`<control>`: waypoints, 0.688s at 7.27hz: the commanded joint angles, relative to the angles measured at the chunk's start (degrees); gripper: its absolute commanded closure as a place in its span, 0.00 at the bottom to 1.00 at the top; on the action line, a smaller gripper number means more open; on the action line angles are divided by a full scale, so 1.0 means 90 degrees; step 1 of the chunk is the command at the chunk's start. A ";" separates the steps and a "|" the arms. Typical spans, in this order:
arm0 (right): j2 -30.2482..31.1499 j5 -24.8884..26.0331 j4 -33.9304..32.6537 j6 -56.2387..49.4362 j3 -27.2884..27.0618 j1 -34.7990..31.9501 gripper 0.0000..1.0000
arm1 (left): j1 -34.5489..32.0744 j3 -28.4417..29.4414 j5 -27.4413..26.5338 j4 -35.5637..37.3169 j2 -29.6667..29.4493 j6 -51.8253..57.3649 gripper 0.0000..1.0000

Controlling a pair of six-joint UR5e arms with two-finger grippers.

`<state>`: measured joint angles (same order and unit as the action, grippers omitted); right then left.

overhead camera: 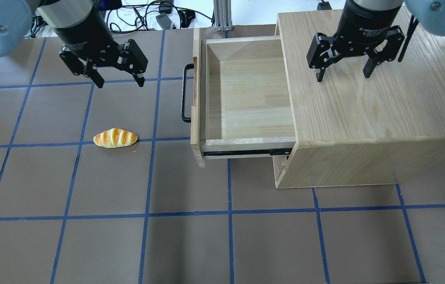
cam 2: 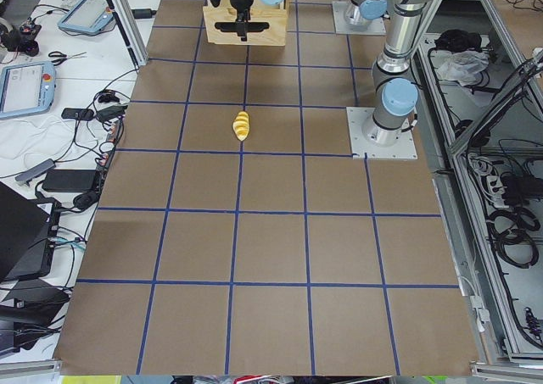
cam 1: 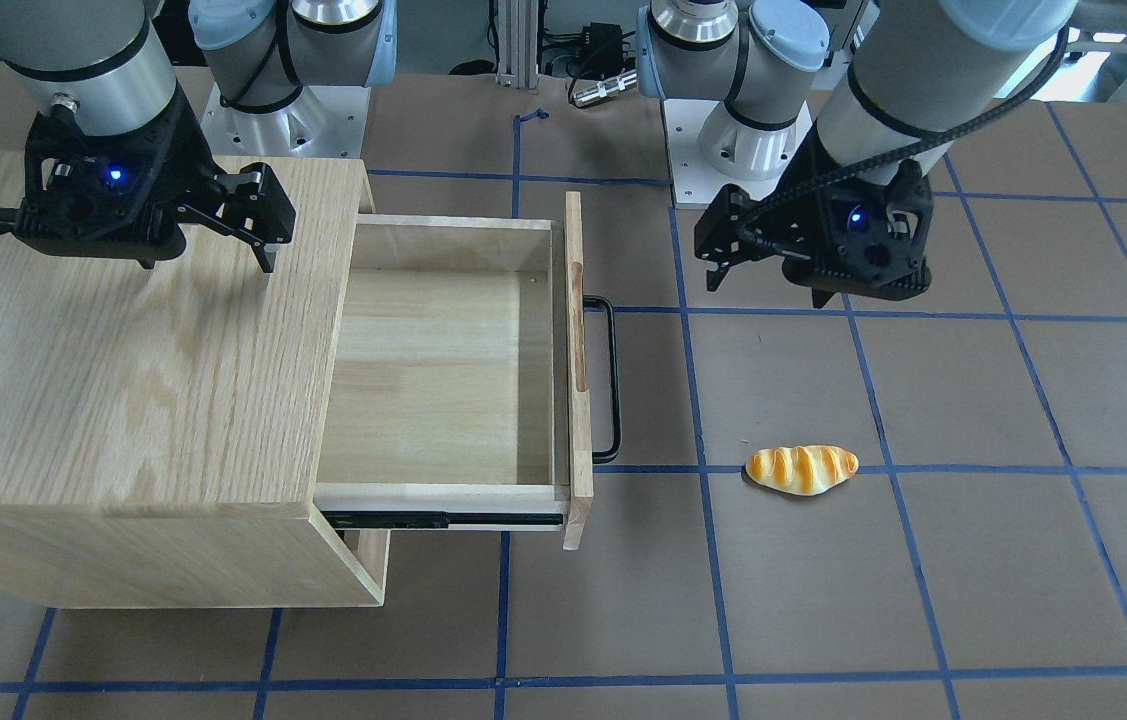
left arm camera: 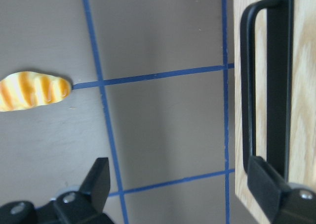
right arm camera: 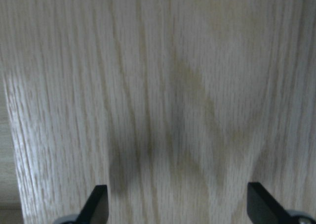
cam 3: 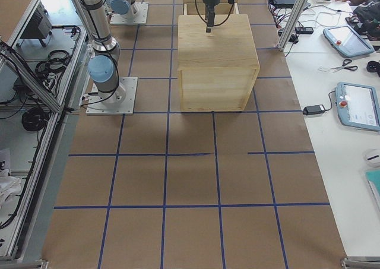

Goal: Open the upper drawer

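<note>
The upper drawer (cam 1: 433,370) is pulled far out of the light wood cabinet (cam 1: 123,380), and its pale plank interior (overhead camera: 246,98) is empty. Its black bar handle (overhead camera: 184,92) faces my left gripper (overhead camera: 119,81), which hangs open and empty above the table, a short way from the handle. In the left wrist view the handle (left arm camera: 249,85) is at the right, beyond the open fingers (left arm camera: 96,177). My right gripper (overhead camera: 342,75) is open and empty just above the cabinet top (right arm camera: 163,85). It also shows in the front-facing view (cam 1: 208,262).
A toy bread roll (overhead camera: 115,138) lies on the brown table with blue tape lines, in front of the left gripper; it also shows in the left wrist view (left arm camera: 32,90). A black slide rail (overhead camera: 242,153) shows under the drawer's side. Both arm bases (cam 1: 283,110) stand behind.
</note>
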<state>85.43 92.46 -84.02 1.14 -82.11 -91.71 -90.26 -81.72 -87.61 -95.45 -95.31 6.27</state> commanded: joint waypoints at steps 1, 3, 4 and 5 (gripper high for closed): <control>0.0000 0.0000 0.0000 0.0001 0.0002 -0.0005 0.00 | 0.0029 0.0066 -0.0471 -0.0117 0.0364 0.0163 0.00; 0.0000 0.0000 0.0000 -0.0009 0.0002 0.0005 0.00 | 0.0058 0.0018 -0.0432 -0.0059 0.0375 0.0144 0.00; 0.0000 0.0000 0.0000 0.0001 -0.0007 -0.0005 0.00 | 0.0058 0.0027 -0.0442 0.0029 0.0404 0.0144 0.00; 0.0000 0.0000 0.0000 0.0001 0.0002 -0.0005 0.00 | 0.0058 0.0027 -0.0452 0.0039 0.0462 0.0144 0.00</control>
<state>85.43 92.46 -84.03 1.12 -82.12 -91.72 -89.78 -81.47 -91.60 -95.45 -91.63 7.56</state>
